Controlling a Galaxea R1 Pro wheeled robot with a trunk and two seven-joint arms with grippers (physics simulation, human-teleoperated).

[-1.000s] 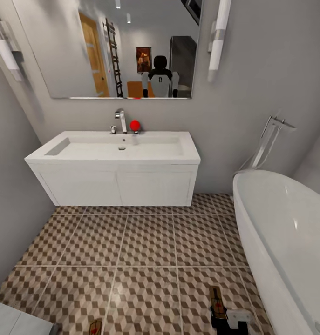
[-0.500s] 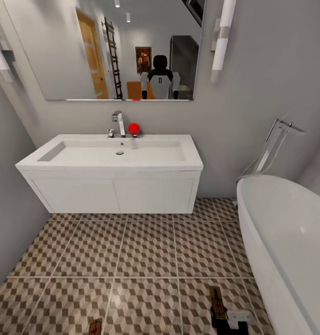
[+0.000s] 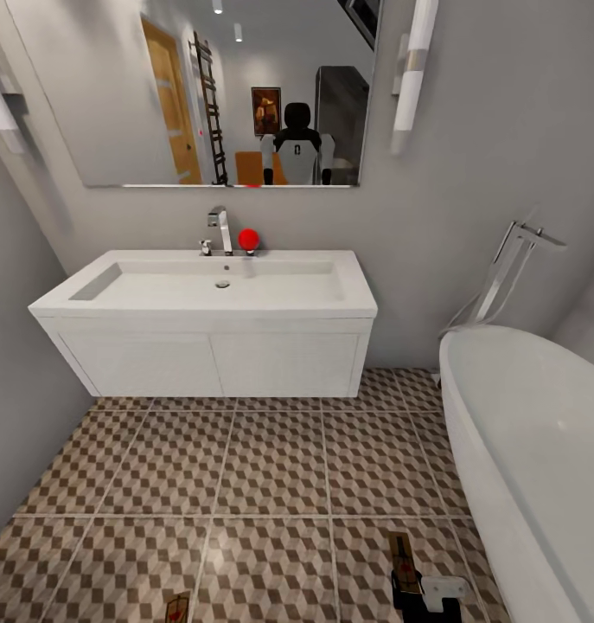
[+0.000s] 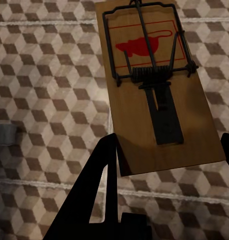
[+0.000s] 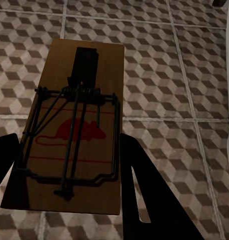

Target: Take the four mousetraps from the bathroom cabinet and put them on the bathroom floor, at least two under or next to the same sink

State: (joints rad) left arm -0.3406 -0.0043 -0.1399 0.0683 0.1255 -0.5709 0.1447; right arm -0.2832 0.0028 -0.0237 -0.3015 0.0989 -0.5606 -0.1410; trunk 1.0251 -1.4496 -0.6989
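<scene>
mousetraps, two, each carried in a gripper above the bathroom floor point(image 3: 271, 467).

left gripper point(image 4: 164, 165): black fingers point(image 4: 97, 190) set on either side of the plain end of a mousetrap point(image 4: 152, 85), closed against the board's edges. board tan wood, dark wire bar and spring across the middle, red mouse outline at the far end. the board hangs over cube-patterned tiles without touching them. in the head view this trap point(image 3: 176, 607) shows at the bottom edge, left of centre.

right gripper point(image 5: 69, 185): black fingers point(image 5: 144, 190) flank the printed end of a second mousetrap point(image 5: 77, 125), clamped on its long edges; black tab end points away from the wrist. red mouse mark under the wire frame. held above the tiles, near the white bathtub point(image 3: 539, 450) wall. in the head view this trap point(image 3: 403, 558) lies along the gripper point(image 3: 418, 593) at lower right, just beside the tub.

sink point(image 3: 214, 285): white rectangular basin on a white two-door vanity point(image 3: 210, 359), wall-mounted, well ahead of both traps. chrome faucet point(image 3: 220, 227) and a red ball-like object point(image 3: 248, 238) at the rear rim.

mirror point(image 3: 201, 86) above, reflecting the robot and an orange wooden door.

floor-standing chrome tub filler point(image 3: 504, 268) at the tub's far end.
</scene>
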